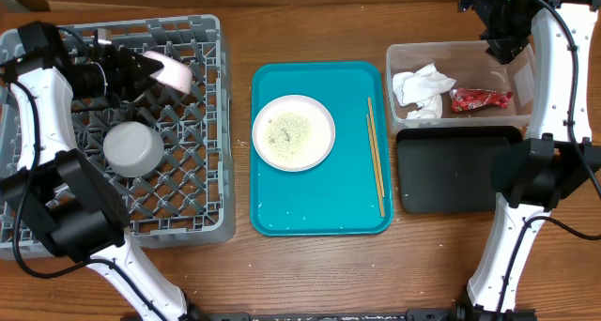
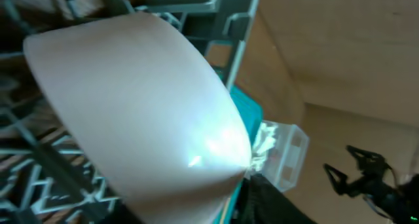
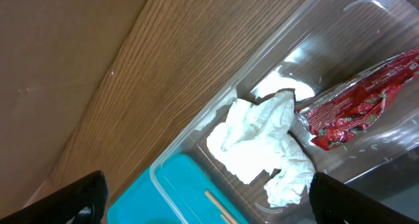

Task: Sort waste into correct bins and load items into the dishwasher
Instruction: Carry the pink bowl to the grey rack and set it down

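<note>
Left gripper (image 1: pixel 143 69) at dish rack's (image 1: pixel 202 171) far edge, pale bowl (image 1: pixel 175 70) at its tips; jaws apart or clamped, cannot tell. Judgement: seat bowl tilted between lattice ribs, clear of steel-grey bowl (image 1: pixel 131 148), before backing off. Plate (image 1: pixel 293 132) with rice grains (image 1: pixel 287 127) waits on teal tray (image 1: pixel 319 208). Napkin (image 1: pixel 420 86) and red wrapper (image 1: pixel 481 99) in clear tub (image 1: pixel 451 49); right gripper (image 1: pixel 498 41) above, jaws wide apart. No readable writing.
</note>
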Action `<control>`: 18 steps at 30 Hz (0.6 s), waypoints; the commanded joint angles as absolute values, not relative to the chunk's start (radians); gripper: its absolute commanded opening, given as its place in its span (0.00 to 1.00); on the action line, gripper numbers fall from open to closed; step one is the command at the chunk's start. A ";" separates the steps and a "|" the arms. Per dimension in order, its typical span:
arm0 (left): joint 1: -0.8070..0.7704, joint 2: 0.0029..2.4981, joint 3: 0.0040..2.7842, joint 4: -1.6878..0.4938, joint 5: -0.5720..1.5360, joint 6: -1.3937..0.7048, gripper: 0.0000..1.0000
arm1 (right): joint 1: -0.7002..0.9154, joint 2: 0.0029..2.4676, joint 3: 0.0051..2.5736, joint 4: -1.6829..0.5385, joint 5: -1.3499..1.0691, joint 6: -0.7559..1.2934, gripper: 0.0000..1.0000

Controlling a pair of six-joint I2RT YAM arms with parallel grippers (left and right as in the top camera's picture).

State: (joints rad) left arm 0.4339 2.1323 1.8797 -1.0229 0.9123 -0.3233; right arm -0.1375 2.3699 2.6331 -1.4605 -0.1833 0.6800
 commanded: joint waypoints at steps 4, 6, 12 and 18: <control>0.442 2.130 1.885 -1.037 0.850 -0.295 0.55 | -0.141 2.341 2.665 -1.460 -0.185 0.682 1.00; 0.442 2.130 1.905 -1.068 0.844 -0.287 0.55 | -0.141 2.341 2.665 -1.460 -0.184 0.682 1.00; 0.436 2.130 2.037 -1.226 0.723 -0.249 0.54 | -0.141 2.341 2.665 -1.460 -0.185 0.682 1.00; 0.426 2.130 2.194 -1.377 0.509 -0.247 0.56 | -0.141 2.341 2.665 -1.460 -0.185 0.682 1.00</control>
State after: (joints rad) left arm 0.4335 2.1323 2.1132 -1.3399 0.6632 -0.2768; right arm -0.1375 2.3703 2.6331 -1.4609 -0.1837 0.6804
